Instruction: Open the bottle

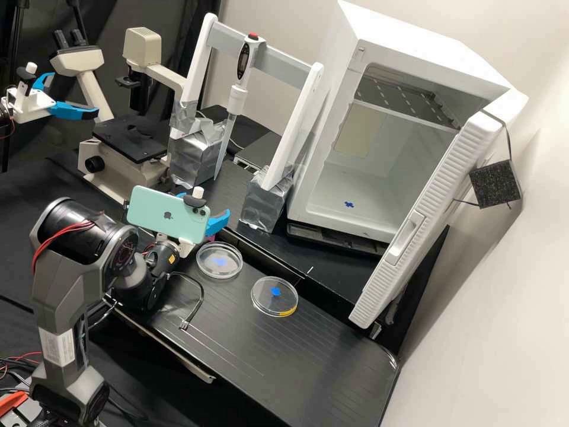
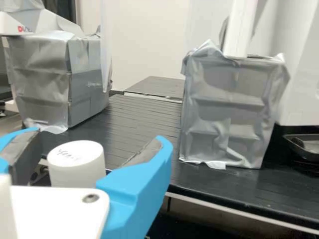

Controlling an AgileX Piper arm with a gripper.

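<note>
The gripper [image 1: 205, 203] is above the bench's far-left edge, its two blue fingers closed beyond the mounted phone. Just below it, a small pink patch [image 1: 210, 238] of what looks like the bottle shows, the rest hidden by the gripper and phone. In the wrist view, the bottle's white cap [image 2: 77, 158], with handwriting on its flat top, stands upright between the closed fingers of the gripper [image 2: 100, 136]. The bottle's body is hidden behind the white gripper part.
Two clear round dishes, one [image 1: 219, 260] close to the gripper and one [image 1: 274, 296] farther right, lie on the black bench [image 1: 237, 350]. Behind stand foil-wrapped blocks [image 1: 265, 203] carrying a white frame, a pipette [image 1: 238, 98], a microscope [image 1: 127, 142] and an open white incubator [image 1: 338, 204].
</note>
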